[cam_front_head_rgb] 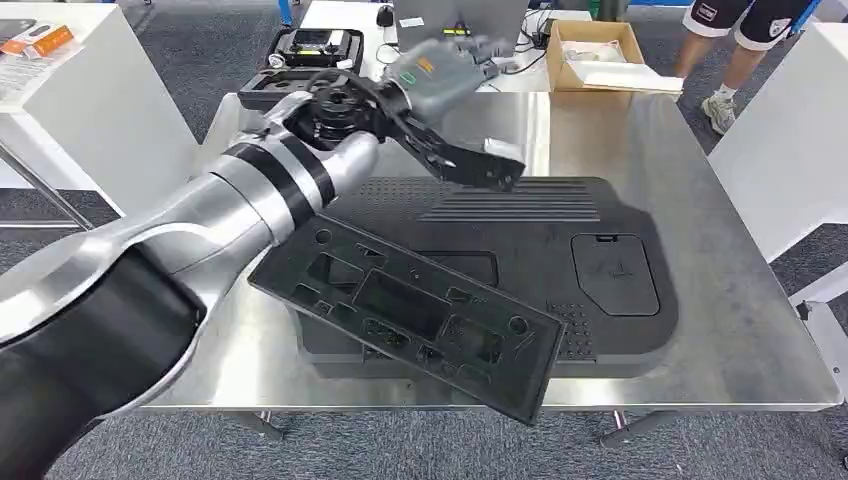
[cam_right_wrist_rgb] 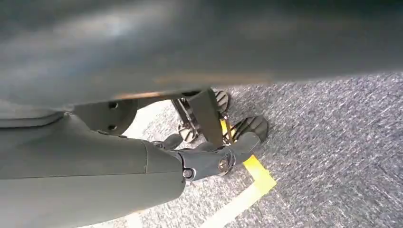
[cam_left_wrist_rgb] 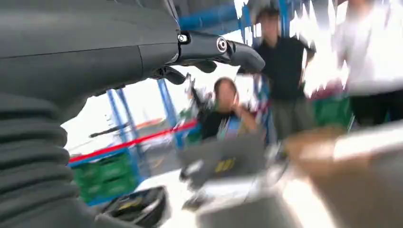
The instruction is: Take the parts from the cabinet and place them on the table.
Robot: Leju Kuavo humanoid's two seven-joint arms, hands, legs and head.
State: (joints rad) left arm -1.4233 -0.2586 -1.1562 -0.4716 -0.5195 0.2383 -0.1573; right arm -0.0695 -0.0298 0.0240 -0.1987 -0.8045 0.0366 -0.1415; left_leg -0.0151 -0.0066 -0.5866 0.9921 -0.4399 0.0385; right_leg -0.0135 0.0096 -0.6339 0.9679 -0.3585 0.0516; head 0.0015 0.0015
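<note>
A large black moulded panel lies flat on the steel table. On its near left part rests a narrower black plate with cut-outs, set at a slant and reaching out past the table's front edge. My left hand hovers blurred above the far left of the panel, fingers spread and nothing in it; the left wrist view shows the left hand with its fingers stretched out in the air. My right hand hangs low over the grey carpet, holding nothing.
An open black case, a laptop and a cardboard box stand at the back of the table. A person's legs are at the far right. White tables flank both sides. A yellow floor line runs under the right hand.
</note>
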